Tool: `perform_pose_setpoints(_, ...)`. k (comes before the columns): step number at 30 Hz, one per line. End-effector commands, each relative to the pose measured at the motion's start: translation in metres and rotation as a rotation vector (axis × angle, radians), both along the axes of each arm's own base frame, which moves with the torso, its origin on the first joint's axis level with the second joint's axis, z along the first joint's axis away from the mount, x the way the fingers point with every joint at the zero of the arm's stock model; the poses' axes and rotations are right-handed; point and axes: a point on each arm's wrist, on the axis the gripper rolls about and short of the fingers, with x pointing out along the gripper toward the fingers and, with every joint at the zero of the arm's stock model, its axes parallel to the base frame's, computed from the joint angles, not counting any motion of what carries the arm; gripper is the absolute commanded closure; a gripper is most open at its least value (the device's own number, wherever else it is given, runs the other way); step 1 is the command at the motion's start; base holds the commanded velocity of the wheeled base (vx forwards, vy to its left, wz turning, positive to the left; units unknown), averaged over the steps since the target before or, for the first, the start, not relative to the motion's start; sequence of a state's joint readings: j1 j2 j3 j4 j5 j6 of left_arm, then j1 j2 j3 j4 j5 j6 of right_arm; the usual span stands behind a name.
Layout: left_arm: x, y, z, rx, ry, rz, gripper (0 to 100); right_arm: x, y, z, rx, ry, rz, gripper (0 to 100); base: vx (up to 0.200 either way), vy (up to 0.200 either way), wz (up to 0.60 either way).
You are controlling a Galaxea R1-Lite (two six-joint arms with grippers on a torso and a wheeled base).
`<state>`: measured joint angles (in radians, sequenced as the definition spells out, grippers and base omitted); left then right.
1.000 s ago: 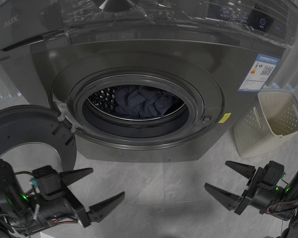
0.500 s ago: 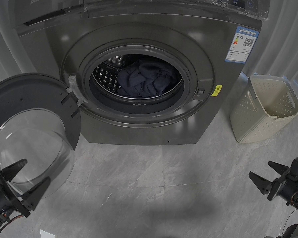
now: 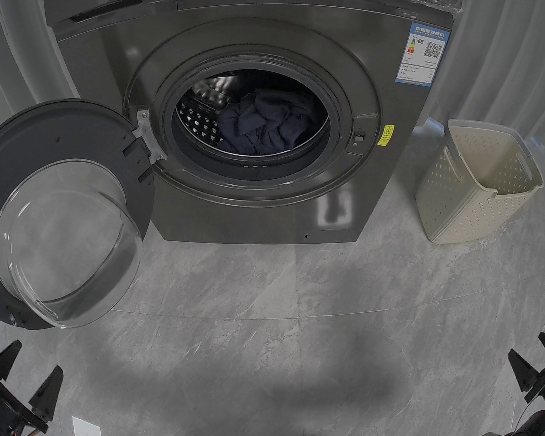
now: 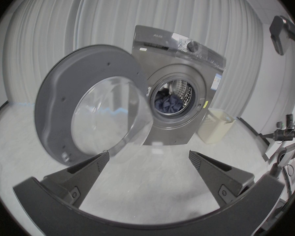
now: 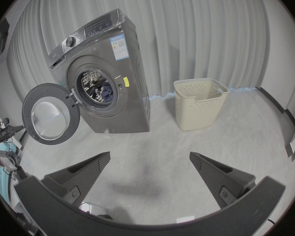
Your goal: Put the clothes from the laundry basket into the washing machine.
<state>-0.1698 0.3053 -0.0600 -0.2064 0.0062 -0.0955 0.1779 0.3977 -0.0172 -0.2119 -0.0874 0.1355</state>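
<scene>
The grey washing machine (image 3: 272, 25) stands ahead with its round door (image 3: 60, 213) swung open to the left. Dark blue clothes (image 3: 266, 122) lie inside the drum, seen also as clothes (image 4: 168, 104) and clothes (image 5: 105, 92). The cream laundry basket (image 3: 475, 183) stands on the floor right of the machine; its inside looks empty. My left gripper (image 3: 27, 373) is open at the lower left corner, well back from the door. My right gripper (image 3: 536, 358) is open at the lower right, below the basket. Both hold nothing, as the left gripper (image 4: 149, 159) and right gripper (image 5: 149, 159) show.
Grey tiled floor (image 3: 297, 322) spreads wide between me and the machine. The open door (image 4: 91, 102) juts out on the left side. White curtains (image 5: 193, 33) hang behind the machine and basket (image 5: 200, 104). In each wrist view my other arm is off to one side.
The head view has pulled back from the machine, which now looks smaller and farther. Both open grippers have dropped toward the picture's lower corners. The clothes stay in the drum.
</scene>
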Motion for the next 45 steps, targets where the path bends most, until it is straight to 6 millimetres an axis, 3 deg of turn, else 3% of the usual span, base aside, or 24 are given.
perform_pose_setpoints(1,-0.0251,-0.0001,-0.0349,0.006,-0.063,0.168,0,-0.0347,-0.0018,-0.0214,-0.039,-0.177,-0.179,0,0.0,0.2,0.0)
perform_pose_setpoints(9,-0.0263,0.0011,-0.042,0.08,-0.021,0.198,0,-0.037,-0.0013,-0.0276,-0.091,-0.162,-0.12,0,0.0,0.2,0.0)
perform_pose_setpoints(18,-0.0262,0.001,-0.041,0.076,-0.038,0.189,0,-0.037,-0.0013,-0.0276,-0.094,-0.163,-0.12,0,0.0,0.0,0.0)
perform_pose_setpoints(30,-0.0262,0.001,-0.041,0.082,-0.039,0.186,0,-0.037,-0.0013,-0.0276,-0.094,-0.163,-0.12,0,0.0,0.2,0.0)
perform_pose_setpoints(45,-0.0262,0.001,-0.041,0.079,-0.038,0.186,0,-0.037,-0.0013,-0.0276,-0.094,-0.163,-0.12,0,-0.12,0.0,0.0)
